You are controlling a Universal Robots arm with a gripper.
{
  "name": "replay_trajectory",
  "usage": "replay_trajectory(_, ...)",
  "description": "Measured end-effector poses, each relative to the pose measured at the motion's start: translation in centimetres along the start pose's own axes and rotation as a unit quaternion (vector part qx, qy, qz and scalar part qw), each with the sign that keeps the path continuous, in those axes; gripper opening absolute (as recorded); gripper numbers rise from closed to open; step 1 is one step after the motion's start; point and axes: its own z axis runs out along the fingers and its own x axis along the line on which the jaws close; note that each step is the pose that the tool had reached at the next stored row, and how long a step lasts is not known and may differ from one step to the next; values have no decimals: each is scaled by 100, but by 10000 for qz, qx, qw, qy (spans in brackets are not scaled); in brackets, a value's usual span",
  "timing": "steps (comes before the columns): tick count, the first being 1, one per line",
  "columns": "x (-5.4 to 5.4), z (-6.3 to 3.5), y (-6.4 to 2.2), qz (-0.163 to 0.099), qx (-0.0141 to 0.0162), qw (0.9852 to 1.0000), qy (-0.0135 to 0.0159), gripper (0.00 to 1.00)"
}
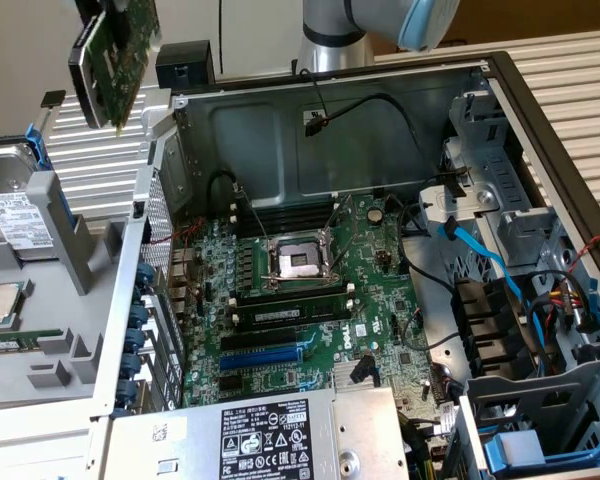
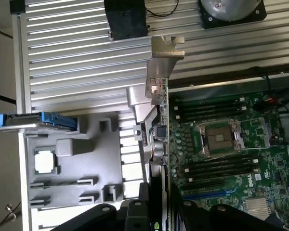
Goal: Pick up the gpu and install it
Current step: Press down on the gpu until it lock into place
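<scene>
Holding gpu [image 1: 115,62] aloft: our jaws [image 2: 156,204] clamped on card's edge, card tilted, hanging above case's [image 1: 280,120] wall at exterior view's left, over gap between parts tray [image 2: 86,163] and motherboard [image 1: 310,300]. Wrist view shows card edge-on, bracket [image 2: 161,60] leading. We judge carry stage. To do well: we level card, line bracket toward rear openings, edge connector over blue slot [image 1: 260,357], clear of cables.

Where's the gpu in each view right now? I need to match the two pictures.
Exterior view: the gpu hangs tilted at the upper left, above the open case's edge.
Wrist view: the gpu is seen edge-on down the centre, its silver bracket farthest from the camera.
Shared landmark: the CPU socket on the motherboard.
</scene>
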Motion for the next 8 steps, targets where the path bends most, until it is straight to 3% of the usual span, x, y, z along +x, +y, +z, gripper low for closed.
replay_trajectory(8,0,0,0,0,0,10000,0,27)
